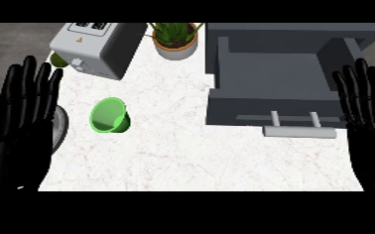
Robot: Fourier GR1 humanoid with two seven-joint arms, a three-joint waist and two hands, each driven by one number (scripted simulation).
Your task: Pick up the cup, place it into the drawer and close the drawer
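The green cup (110, 116) stands on the white tabletop (190, 153), left of the open drawer (275, 87) and well apart from it. The left hand (28, 114) and right hand (359, 109) rest at the edges, fingers straight and released, holding nothing. A toaster (95, 47) and plant (176, 38) stand behind.

You will find no words, brand names or numbers that can be read anywhere here. The only sign is a small orange triangular mark on the top of the grey toaster (95, 47) at the back left of the counter; nothing inside the triangle can be made out. Beside it, on the same toaster, sits a small white round knob, and it carries no lettering that can be read either.
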